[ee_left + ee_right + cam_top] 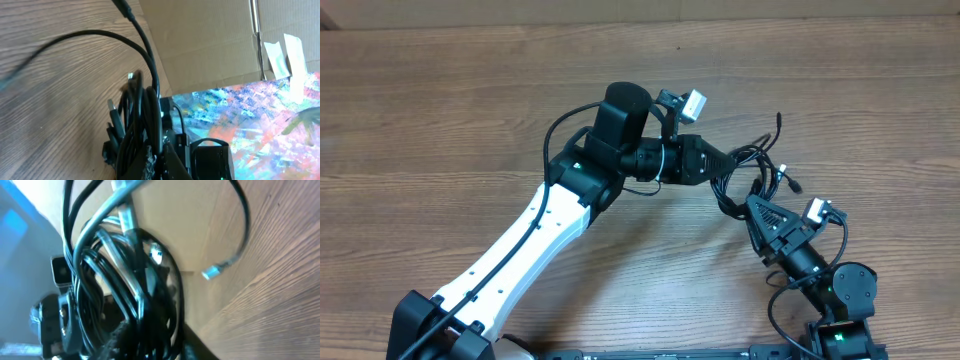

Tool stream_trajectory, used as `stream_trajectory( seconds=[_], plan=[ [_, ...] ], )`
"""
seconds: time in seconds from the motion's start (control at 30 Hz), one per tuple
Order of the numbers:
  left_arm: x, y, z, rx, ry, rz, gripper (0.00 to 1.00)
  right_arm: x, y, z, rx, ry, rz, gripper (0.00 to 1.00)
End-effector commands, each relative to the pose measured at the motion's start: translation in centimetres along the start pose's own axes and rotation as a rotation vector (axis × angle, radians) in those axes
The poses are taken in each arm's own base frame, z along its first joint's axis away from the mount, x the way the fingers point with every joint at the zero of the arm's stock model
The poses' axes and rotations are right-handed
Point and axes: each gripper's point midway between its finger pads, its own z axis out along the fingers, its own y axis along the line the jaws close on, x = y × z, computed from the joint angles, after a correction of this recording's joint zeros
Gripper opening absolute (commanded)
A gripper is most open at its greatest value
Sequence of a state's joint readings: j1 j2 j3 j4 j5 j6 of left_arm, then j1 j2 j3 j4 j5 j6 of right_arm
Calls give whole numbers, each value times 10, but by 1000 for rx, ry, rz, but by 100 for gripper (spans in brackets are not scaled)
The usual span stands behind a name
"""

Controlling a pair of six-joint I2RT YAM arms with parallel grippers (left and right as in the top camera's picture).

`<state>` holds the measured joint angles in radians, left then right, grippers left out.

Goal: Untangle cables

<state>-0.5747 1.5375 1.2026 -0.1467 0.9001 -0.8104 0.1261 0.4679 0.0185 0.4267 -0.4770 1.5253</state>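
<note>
Two claws to log, both at one tangle. Found left claw (723, 160) clamped shut on the cables (762, 168); saw strands bunched tight against its fingers in the left wrist view. Could not tell right claw (752, 206) state: saw its tip set against the same bundle from the near side in the overhead view, but found the jaws buried behind blurred black loops in the right wrist view, so grip or gap not readable. Saw both claws close together, with the tangle between them.

Placed the cables right of centre in the air above the bench (440, 120), as one knotted clump with loose loops, not separated. Noted one free end (779, 118) pointing away from the clump toward the far edge. Noted a small plug (797, 186) poking out on the right side, near the right claw. Caught a pale plug (212, 271) at the end of a thin curved cord, against the wood, in the right wrist view. Traced one long strand (90, 33) arcing out over the wood grain in the left wrist view.

Further out, logged white left arm link (530, 240) running from the near-left corner and dark right arm (845, 285) at the near-right edge. Past the bench, logged brown cardboard (210, 40) and a multicoloured patterned sheet (260, 115).
</note>
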Motion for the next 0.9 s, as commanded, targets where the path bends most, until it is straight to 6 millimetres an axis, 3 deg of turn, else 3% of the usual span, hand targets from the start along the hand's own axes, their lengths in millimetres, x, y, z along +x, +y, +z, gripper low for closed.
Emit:
stream_trajectory(
  seconds=[0.0, 0.07, 0.27, 0.4, 0.5, 0.7, 0.87],
  plan=[
    [2, -9, -1, 14, 4, 11, 4, -4, 3, 0, -20, -30, -32, 11],
    [2, -5, -1, -3, -1, 8, 4, -3, 12, -1, -57, -27, -104, 4],
    [1, 32, -3, -174, -52, -87, 4, 14, 53, -7, -224, 36, -301, 4],
    [-1, 60, -9, -311, -102, -136, 4, 29, 69, -12, -300, 98, -355, 4],
    [-3, 69, -9, -345, -125, -175, 4, 40, 81, -19, -361, 144, -403, 4],
    [4, 74, 2, -349, -109, -249, 4, 49, 86, -22, -388, 185, -429, 4],
    [21, 89, 24, -375, -45, -269, 4, 54, 96, -28, -437, 195, -464, 4]
  ],
)
